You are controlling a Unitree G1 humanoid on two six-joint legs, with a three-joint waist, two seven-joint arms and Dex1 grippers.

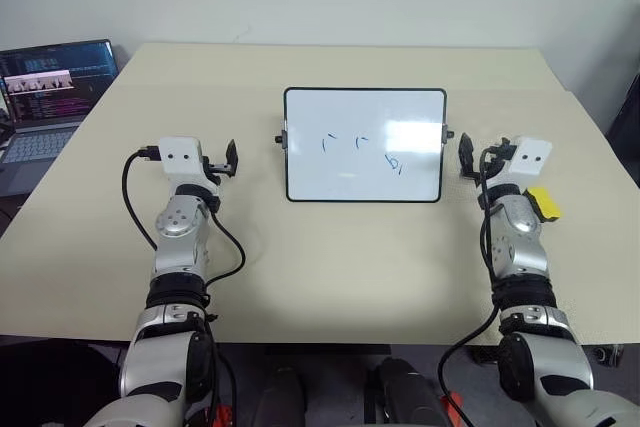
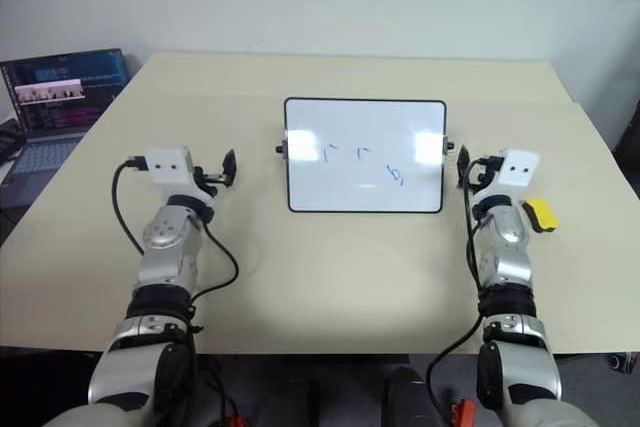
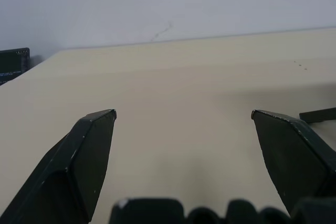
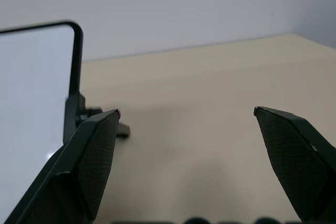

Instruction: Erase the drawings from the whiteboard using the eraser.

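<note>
Trouble we see: eraser (image 2: 540, 214) lies lower right, just beside our right gripper (image 4: 186, 113), both grippers gaping empty; a sloppy reach could nudge whiteboard (image 2: 365, 156), mid-frame, drawings (image 2: 362, 161) untouched.

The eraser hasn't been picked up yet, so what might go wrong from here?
The yellow eraser lies beside the right forearm, behind the open right gripper, so the arm must pull back and could knock it off the table. The whiteboard stands propped up, so wiping might tip it. The drawings are small and easily missed.
</note>
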